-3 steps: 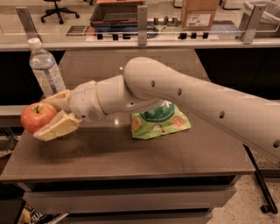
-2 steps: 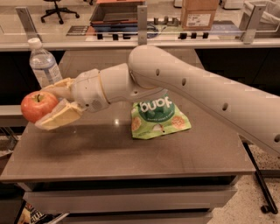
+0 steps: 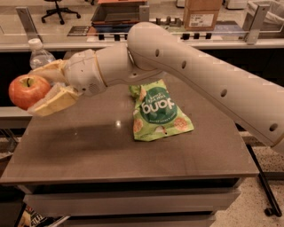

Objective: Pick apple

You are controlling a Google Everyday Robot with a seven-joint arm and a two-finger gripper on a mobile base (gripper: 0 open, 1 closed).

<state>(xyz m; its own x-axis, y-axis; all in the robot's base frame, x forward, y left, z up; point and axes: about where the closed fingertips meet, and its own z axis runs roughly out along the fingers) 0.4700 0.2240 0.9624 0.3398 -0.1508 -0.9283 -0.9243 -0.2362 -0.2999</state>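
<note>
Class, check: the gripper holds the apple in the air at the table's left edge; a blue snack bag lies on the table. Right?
No: the camera view shows the snack bag is green. The gripper, at the left edge, holds the apple.

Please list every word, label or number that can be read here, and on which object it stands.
"buop": large white letters on the green snack bag, as they look from here; perhaps upside down.
Small print on the bag: too blurred.
Label on the cardboard box: unreadable.
The apple, held in the pincer at the table's left side, bears no text.
</note>
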